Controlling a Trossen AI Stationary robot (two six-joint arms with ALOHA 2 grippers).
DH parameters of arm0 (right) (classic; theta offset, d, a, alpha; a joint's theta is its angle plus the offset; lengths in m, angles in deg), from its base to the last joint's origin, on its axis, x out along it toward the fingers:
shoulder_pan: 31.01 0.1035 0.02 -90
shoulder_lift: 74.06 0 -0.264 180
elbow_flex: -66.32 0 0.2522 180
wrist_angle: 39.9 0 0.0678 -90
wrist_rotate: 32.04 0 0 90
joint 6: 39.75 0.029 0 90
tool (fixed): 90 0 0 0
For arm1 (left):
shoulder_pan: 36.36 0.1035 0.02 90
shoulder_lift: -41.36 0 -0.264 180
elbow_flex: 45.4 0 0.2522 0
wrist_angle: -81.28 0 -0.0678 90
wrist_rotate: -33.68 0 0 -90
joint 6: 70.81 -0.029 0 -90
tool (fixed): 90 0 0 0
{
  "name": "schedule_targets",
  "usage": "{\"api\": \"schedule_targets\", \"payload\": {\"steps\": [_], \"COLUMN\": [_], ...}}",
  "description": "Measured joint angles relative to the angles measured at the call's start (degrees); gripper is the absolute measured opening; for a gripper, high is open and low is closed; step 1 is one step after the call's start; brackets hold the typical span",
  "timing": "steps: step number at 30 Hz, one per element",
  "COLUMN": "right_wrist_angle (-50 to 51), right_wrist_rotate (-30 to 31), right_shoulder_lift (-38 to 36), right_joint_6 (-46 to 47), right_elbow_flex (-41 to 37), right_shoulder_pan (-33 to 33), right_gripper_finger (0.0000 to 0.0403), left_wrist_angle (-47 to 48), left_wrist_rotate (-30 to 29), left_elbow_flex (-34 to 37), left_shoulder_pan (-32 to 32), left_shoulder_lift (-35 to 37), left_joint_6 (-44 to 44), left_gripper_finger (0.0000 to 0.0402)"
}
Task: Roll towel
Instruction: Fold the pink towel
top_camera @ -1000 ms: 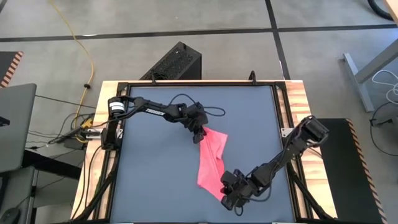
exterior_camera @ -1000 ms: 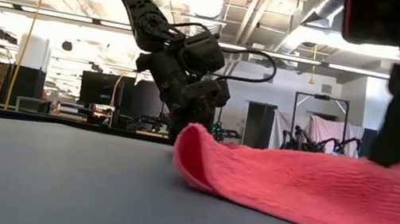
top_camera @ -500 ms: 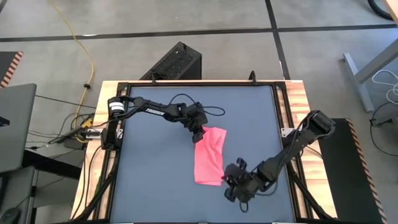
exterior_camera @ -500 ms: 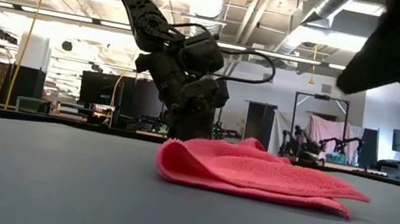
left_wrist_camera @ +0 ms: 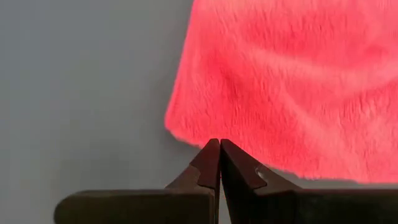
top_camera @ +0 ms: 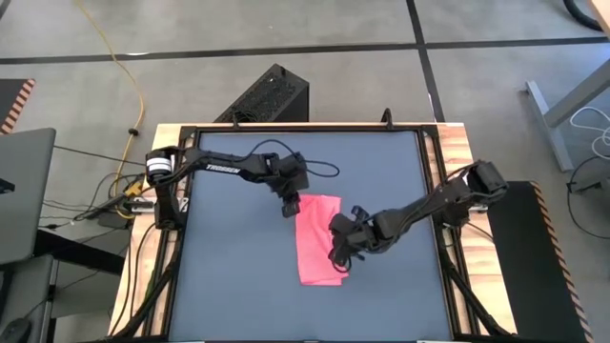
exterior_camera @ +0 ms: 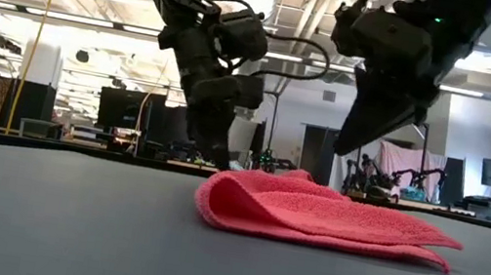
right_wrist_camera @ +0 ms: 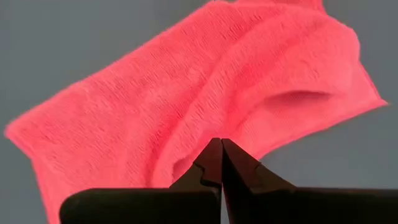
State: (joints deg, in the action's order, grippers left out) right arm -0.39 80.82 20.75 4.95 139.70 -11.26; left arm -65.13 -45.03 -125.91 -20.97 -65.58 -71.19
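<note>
Our pink towel (top_camera: 319, 240) lies folded flat mid-bench (top_camera: 229, 276), ready for rolling. We hold the left gripper (top_camera: 289, 209) at its far corner and the right gripper (top_camera: 340, 255) above its right edge, both sets of fingers pressed together, gripping nothing.

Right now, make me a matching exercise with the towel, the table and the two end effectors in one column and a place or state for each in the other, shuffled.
Column 1:
1. towel
2. left end effector
3. right end effector
4. table

Column 2:
A. dark grey, carries the cloth
B. shut, above the towel's right edge
C. pink, lying folded and flat
D. shut, at the towel's far left corner

Pairs: 1-C, 2-D, 3-B, 4-A
</note>
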Motion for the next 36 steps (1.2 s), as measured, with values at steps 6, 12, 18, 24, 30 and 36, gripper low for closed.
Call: {"api": "schedule_targets", "payload": {"steps": [6,12,18,24,30,36], "right_wrist_angle": [-8.89,-19.32,-18.45,-18.07,-18.04,-16.70], "right_wrist_rotate": [-2.87,-8.92,-8.16,-8.06,-11.17,-12.27], "right_shoulder_lift": [-0.38,-0.42,-0.42,1.01,2.79,2.86], "right_joint_6": [-0.25,2.07,1.47,-0.01,-1.67,-1.70], "right_elbow_flex": [-7.92,-12.24,-12.22,-12.22,-12.13,-12.11], "right_shoulder_pan": [-7.62,-11.62,-12.22,-15.97,-19.07,-19.92], "right_gripper_finger": [0.0023,0.0023,0.0023,0.0023,0.0024,0.0024], "left_wrist_angle": [-0.86,-12.32,-39.32,-54.56,-57.86,-55.74], "left_wrist_rotate": [3.32,1.30,-0.53,-7.53,-7.10,-2.56], "left_elbow_flex": [3.05,15.44,33.20,38.34,31.08,23.06], "left_shoulder_pan": [-3.32,-9.63,-16.63,-22.27,-24.82,-25.65], "left_shoulder_lift": [0.61,9.26,20.90,18.12,6.80,-0.18], "left_joint_6": [-0.62,4.05,12.71,18.58,21.12,21.12], "left_gripper_finger": [0.0000,0.0000,0.0000,0.0000,0.0000,0.0000]}}
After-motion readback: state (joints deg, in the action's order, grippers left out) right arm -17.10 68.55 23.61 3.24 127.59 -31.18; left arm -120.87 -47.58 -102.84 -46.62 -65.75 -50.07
